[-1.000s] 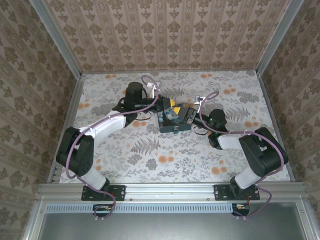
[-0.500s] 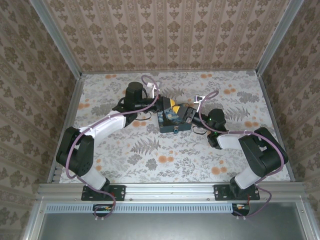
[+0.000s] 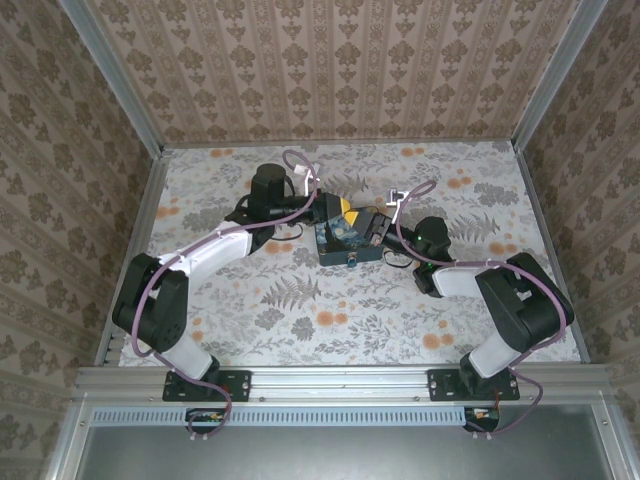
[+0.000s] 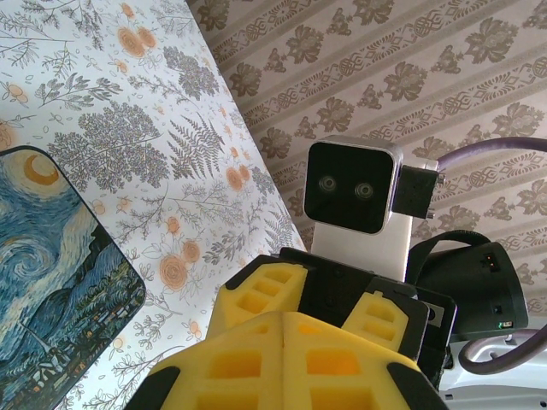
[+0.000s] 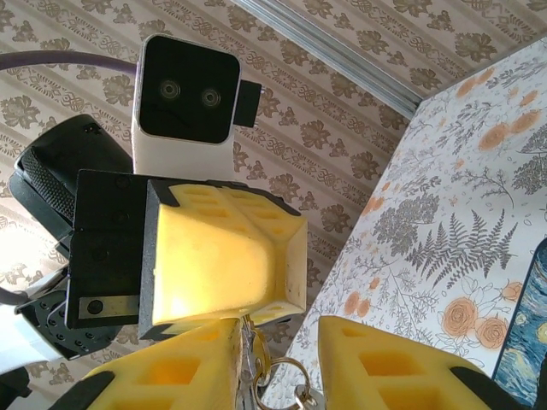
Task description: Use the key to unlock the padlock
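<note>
Step in hand looks like securing the key (image 5: 247,342), which hangs with its rings (image 5: 286,373) between the spread pads of the right end effector (image 5: 278,346), just under the left end effector (image 4: 284,325), its pads pressed together; next, the right must pinch it squarely before any unlocking.

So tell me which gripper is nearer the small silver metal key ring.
Right. The right gripper has its fingers flanking the ring; the left gripper, shut, sits just above it in the right wrist view.
</note>
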Robot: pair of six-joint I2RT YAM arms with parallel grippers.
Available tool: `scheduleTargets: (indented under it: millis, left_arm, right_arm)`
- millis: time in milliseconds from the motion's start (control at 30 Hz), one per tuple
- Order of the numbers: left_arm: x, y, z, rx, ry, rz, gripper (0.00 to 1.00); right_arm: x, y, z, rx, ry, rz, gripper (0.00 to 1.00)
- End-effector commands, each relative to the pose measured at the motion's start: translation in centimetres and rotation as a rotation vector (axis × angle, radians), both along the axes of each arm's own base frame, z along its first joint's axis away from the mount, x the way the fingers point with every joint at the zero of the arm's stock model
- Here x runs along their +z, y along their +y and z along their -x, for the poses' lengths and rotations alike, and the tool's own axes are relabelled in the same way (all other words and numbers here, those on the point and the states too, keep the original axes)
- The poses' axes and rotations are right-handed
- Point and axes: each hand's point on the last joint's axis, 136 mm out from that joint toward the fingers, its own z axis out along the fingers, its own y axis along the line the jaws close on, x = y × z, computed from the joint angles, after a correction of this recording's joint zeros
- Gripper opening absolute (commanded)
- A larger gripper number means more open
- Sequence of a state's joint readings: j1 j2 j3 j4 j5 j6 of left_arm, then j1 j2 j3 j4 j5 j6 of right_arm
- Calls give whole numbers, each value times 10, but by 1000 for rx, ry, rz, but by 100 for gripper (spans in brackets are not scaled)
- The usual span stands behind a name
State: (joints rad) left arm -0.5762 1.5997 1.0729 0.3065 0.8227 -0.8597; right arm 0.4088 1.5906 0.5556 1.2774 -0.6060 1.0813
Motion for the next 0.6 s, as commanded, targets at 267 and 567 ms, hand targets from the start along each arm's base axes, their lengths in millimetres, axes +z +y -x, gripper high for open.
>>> scheduleTargets:
  millis: [267, 567]
  left_arm:
    - [-1, -3, -1, 2, -11, 11, 0]
    - [0, -3, -2, 7, -12, 12, 0]
  right_arm:
    - [5, 3, -1, -1, -19, -21, 24]
    - [4, 4, 1, 1, -17, -19, 16]
